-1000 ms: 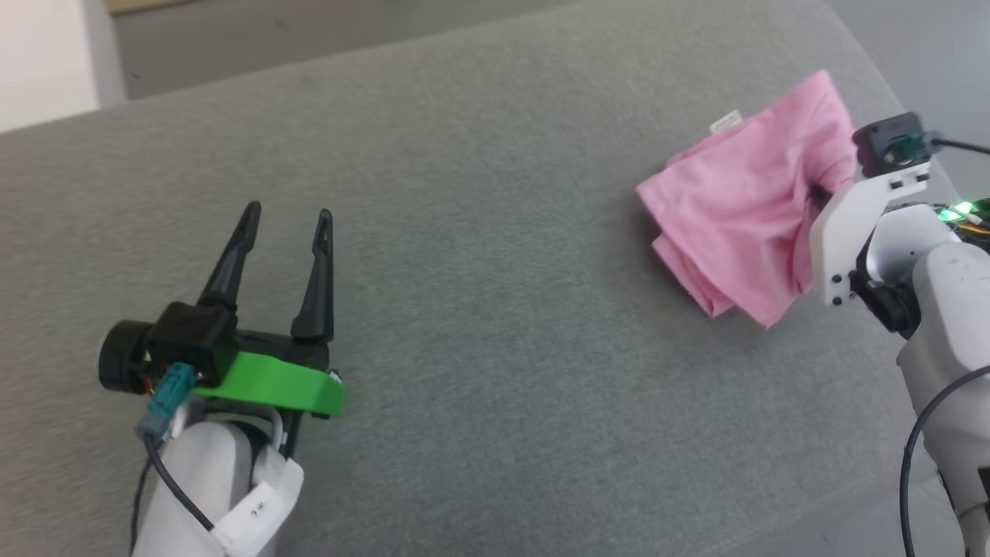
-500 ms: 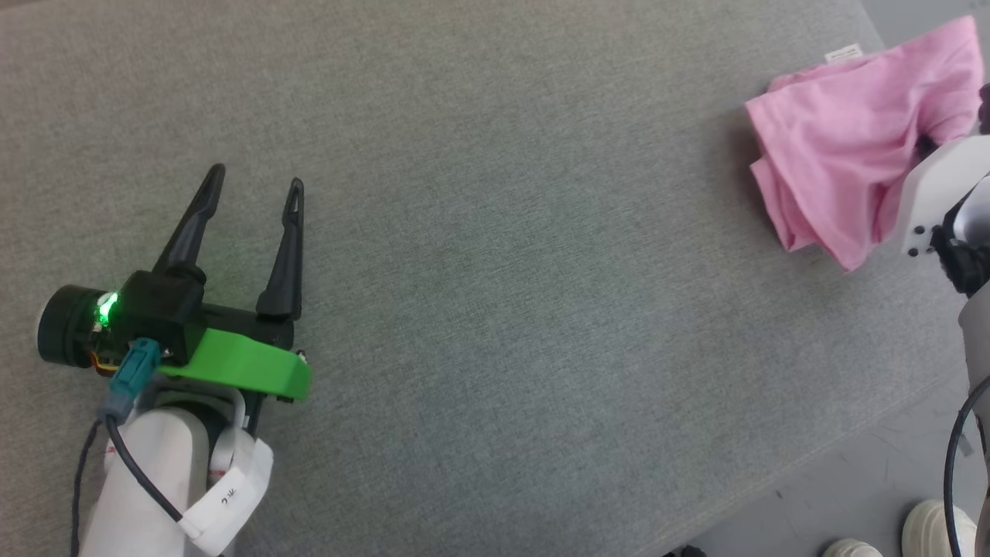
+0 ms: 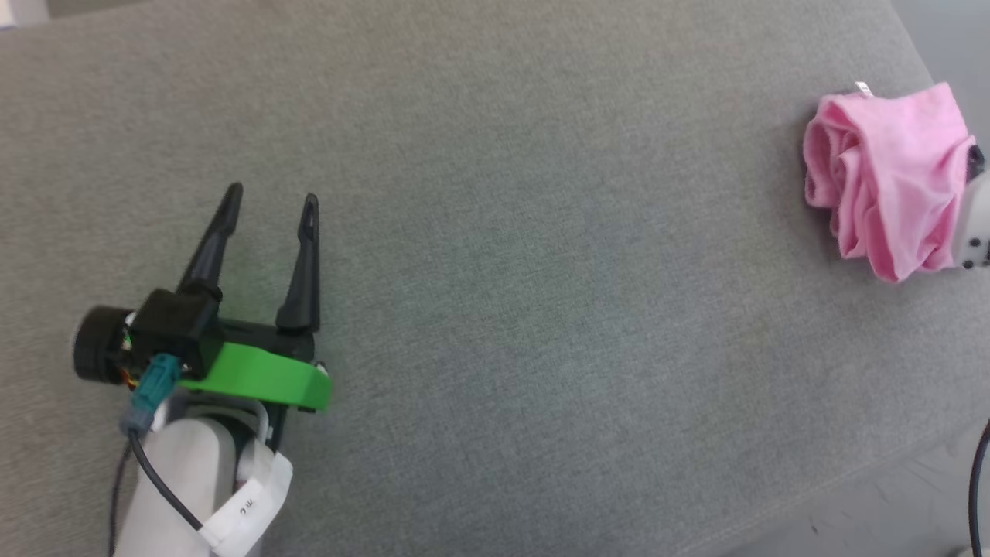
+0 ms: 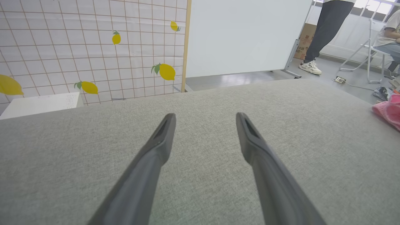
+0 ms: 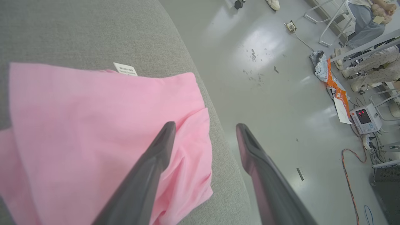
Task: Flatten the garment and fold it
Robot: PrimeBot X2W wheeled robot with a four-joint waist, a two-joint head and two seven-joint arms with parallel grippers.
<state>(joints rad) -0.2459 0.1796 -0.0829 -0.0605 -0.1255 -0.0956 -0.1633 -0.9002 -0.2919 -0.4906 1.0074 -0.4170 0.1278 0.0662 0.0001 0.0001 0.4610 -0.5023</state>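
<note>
Left gripper [image 3: 271, 195] is sitting open over the bare grey cushion [image 3: 541, 271], fingers spread, nothing between them (its wrist view is agreeing: just upholstery ahead of the tips). Garment [image 3: 882, 178] is lying well off to that gripper's right and a bit ahead of it, bunched in a pink heap near the cushion's right edge. From the left wrist it is showing as a pink sliver at the far right, garment [image 4: 389, 111].

Right gripper [image 5: 205, 124] is hanging open too, gripping nothing. Its left finger [image 5: 147, 175] is crossing over the garment [image 5: 93, 125]; can't tell if it's touching the cloth. Its right finger [image 5: 265, 181] is pointing past the cushion edge, over the floor [image 5: 281, 93]. Garment is spreading left of and under this gripper, wrinkled, one flap lapping over another. White tag [image 5: 125, 68] is sticking out beyond the fingertips, up and left. In the head view a pale piece of the right arm [image 3: 976, 232] is showing just beside the heap.
</note>
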